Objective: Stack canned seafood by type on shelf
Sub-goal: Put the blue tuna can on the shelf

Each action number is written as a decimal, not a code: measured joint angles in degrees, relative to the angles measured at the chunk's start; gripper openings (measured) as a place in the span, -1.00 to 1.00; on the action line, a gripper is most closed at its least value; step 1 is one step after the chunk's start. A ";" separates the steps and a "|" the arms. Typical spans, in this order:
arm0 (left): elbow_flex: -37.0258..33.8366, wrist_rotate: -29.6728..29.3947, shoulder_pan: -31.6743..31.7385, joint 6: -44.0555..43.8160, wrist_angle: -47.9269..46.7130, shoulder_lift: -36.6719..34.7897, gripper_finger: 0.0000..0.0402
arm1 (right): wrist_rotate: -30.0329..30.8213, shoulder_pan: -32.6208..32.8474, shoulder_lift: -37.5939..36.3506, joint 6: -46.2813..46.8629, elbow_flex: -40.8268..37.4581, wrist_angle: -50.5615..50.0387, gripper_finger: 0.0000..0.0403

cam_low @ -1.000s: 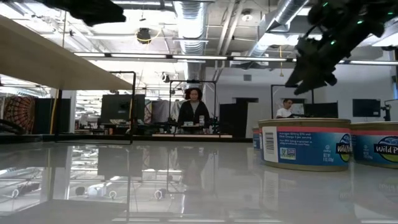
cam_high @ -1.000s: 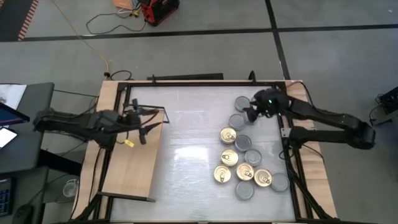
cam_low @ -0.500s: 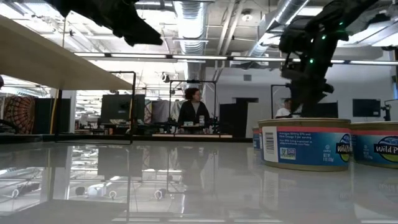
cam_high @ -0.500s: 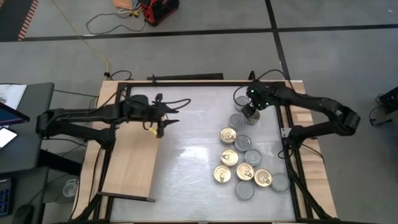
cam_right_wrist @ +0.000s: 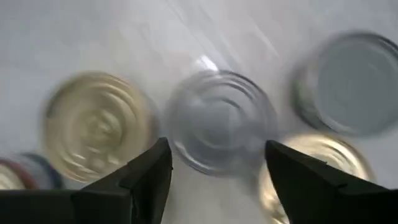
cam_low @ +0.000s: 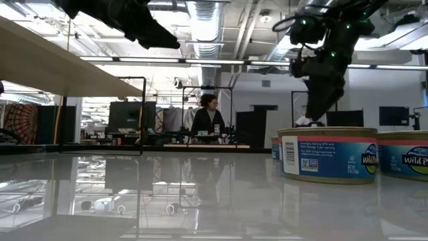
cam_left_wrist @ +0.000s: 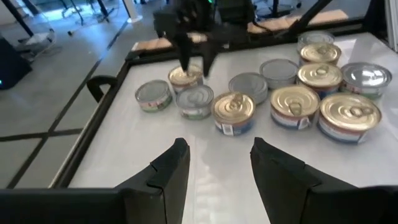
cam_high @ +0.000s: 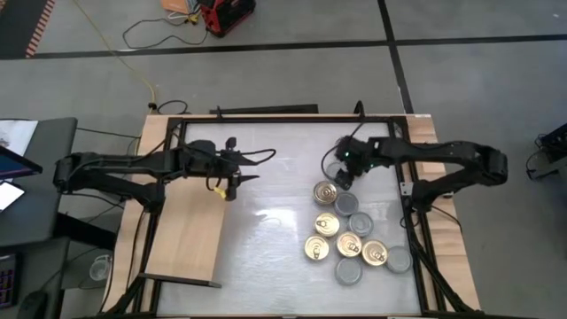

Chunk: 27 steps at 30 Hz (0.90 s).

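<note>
Flat round tins (cam_high: 350, 232), gold pull-tab and plain silver-grey tops mixed, sit clustered well to the right of the shelf (cam_high: 188, 221), none on it. Right gripper (cam_high: 341, 173) hangs over the cluster's far end, jaws apart, empty; left gripper (cam_high: 241, 175) by the shelf's far right corner, fingers narrowly apart, empty. Versus half a second ago, the right one has slid nearer the shelf, the left barely moved.

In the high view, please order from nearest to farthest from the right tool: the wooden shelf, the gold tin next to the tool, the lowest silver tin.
1. Gold tin, just beside the right tool.
2. Silver tin, at the group's other end.
3. Wooden shelf, across the table, left side.
</note>
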 joint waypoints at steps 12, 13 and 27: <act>0.00 -3.22 -5.18 1.63 0.45 -6.54 -0.20 | 3.95 11.68 11.84 4.10 4.22 -6.23 0.37; 0.00 -4.41 -5.68 1.66 -0.07 -7.45 -0.20 | 5.64 12.38 12.72 3.99 5.04 -7.19 0.36; 0.00 -9.48 -8.45 -0.94 -9.13 -12.10 -0.20 | 10.41 12.96 27.68 -5.04 20.21 -5.37 0.36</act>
